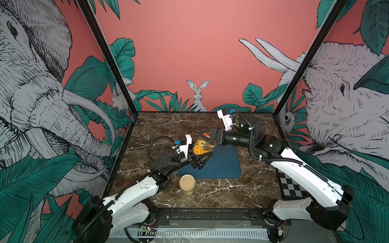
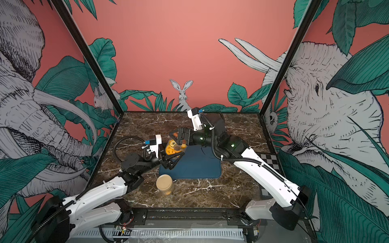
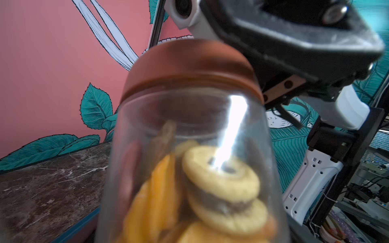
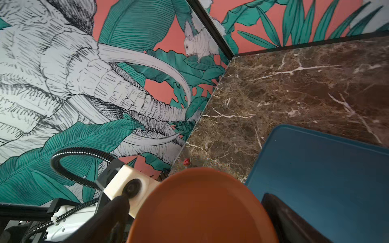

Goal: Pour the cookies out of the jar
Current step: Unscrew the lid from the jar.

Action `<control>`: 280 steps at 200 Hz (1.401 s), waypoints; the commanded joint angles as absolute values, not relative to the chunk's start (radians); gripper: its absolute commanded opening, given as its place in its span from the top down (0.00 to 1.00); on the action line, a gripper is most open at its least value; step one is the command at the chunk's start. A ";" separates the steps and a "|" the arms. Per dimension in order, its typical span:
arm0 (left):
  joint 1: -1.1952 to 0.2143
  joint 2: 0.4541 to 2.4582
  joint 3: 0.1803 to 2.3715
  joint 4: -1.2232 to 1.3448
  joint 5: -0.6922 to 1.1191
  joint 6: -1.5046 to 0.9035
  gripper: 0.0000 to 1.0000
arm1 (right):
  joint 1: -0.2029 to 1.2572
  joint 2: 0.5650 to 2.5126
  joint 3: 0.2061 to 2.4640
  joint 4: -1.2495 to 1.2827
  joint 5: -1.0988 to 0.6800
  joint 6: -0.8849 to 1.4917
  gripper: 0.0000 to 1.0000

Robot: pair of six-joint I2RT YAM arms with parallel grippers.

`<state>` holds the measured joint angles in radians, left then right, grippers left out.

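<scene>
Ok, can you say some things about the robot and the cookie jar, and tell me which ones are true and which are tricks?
1. The brown lid is on the jar of cookies. True.
2. Cookies lie spilled on the blue mat. False: they are inside the jar.
3. A second jar, with a cream lid, stands on the marble table. True.
4. The left gripper holds the cream-lidded jar. False: it holds the cookie jar, above the mat.
5. The right gripper is far from the brown lid. False: its jaws sit on either side of that lid.
</scene>
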<state>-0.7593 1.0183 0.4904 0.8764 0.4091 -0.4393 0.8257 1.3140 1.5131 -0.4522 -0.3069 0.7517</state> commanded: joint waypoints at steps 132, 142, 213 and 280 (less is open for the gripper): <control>-0.904 0.997 0.546 0.727 0.002 -0.043 1.00 | 0.910 1.527 1.849 -1.004 0.138 1.097 0.01; -0.904 1.001 0.540 0.744 -0.001 -0.046 1.00 | 0.910 1.520 1.835 -1.000 0.137 1.101 0.01; -0.905 0.999 0.525 0.763 0.011 -0.042 1.00 | 0.905 1.458 1.629 -0.729 0.041 1.195 0.01; -0.907 0.998 0.511 0.758 -0.001 -0.046 1.00 | 0.904 1.441 1.597 -0.632 0.044 1.203 0.01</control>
<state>-0.9070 1.0286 0.5022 0.6125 0.0093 -0.0582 0.9043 1.4803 1.6035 -0.7063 0.0277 1.1145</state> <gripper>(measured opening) 0.889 0.992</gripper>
